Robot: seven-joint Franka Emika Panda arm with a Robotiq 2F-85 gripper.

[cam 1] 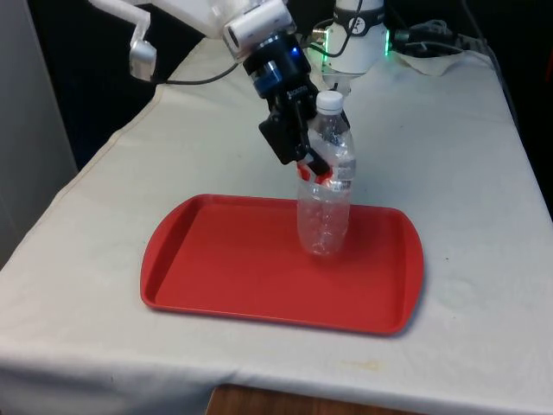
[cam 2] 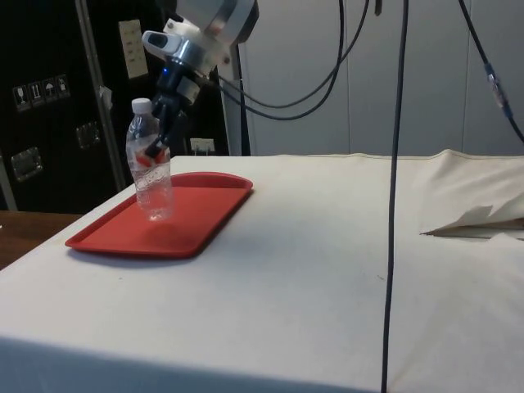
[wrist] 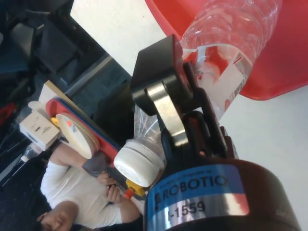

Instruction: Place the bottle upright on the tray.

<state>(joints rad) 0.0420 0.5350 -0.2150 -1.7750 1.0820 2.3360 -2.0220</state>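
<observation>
Bottle standing on the tray, tool gripping it

The clear bottle (cam 1: 325, 203) with a white cap (cam 1: 329, 101) stands upright at mid-frame in the front view, on the red tray (cam 1: 216, 268); the black tool (cam 1: 315, 169) is clamped on its upper half, over the white-clothed bench (cam 1: 467, 173)

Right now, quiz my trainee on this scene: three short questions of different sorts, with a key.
1. True or false: the bottle stands upright with its base on the red tray.
2. The gripper holds the bottle at: A) the cap, B) the upper body below the neck, C) the base.
3. Fill in: the bottle's cap is ____ in colour.

Key: 1 true; 2 B; 3 white.
</observation>
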